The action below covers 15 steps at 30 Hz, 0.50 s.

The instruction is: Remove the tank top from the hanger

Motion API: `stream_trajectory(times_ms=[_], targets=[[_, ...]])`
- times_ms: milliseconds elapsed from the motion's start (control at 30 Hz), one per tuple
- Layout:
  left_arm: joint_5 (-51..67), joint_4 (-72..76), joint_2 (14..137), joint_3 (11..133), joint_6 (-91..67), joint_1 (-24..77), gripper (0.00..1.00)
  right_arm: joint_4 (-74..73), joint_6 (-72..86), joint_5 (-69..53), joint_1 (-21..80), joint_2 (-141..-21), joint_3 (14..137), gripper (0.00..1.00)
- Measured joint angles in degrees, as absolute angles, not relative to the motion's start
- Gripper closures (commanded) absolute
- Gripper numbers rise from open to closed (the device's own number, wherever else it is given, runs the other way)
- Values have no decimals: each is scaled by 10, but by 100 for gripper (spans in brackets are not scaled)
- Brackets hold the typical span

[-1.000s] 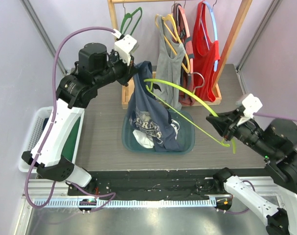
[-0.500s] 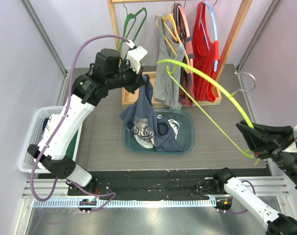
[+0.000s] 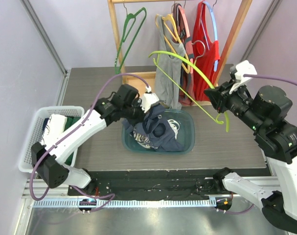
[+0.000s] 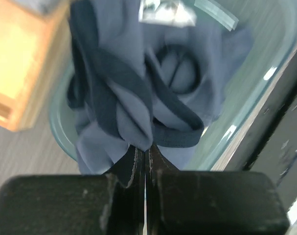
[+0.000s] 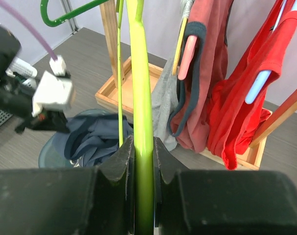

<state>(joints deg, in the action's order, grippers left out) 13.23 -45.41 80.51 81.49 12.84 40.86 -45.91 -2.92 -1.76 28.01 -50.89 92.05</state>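
The navy tank top (image 3: pixel 155 132) lies bunched in the teal tub (image 3: pixel 190 142), off the hanger. My left gripper (image 3: pixel 150 105) hangs low over the tub's back left and is shut on a fold of it; the left wrist view shows the closed jaws (image 4: pixel 146 152) pinching the blue cloth (image 4: pixel 138 93). The lime-green hanger (image 3: pixel 202 76) is bare and held in the air right of the tub, in front of the rack. My right gripper (image 3: pixel 217 105) is shut on its arm, which runs straight up between the fingers (image 5: pixel 143 147) in the right wrist view (image 5: pixel 142 98).
A wooden rack (image 3: pixel 114 29) behind the tub holds an empty green hanger (image 3: pixel 128 34), a grey top on a yellow hanger (image 3: pixel 168 58) and red garments (image 3: pixel 204 44). A white basket (image 3: pixel 35 142) with clothes sits at the table's left edge.
My left gripper has come down from high above with the tank top, which now rests in the tub. My right arm has swung the bare hanger up and back toward the rack.
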Motion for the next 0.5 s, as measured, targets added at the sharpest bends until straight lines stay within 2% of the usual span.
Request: stream_trajectory(times_ms=[133,167,200,267,367,433,467,500], targets=[[88,-441,806,733,156,427,99,-454,-27,-16,280,-526,925,99],[75,-437,808,715,162,433,96,-454,-26,-15,280,-529,931,99],[64,-433,811,699,169,439,87,-453,-25,-15,280,-532,936,99],[41,-427,821,676,179,449,84,-451,-23,-15,280,-546,953,99],[6,-406,844,647,192,459,66,-450,-19,-13,280,-573,991,99],[-15,-392,859,633,200,461,47,-448,-18,-11,280,-590,1013,99],[-25,-387,865,628,202,461,28,-447,-17,-6,280,-603,1026,99],[-33,-381,870,625,204,461,21,-444,-17,-3,280,-615,1037,99]])
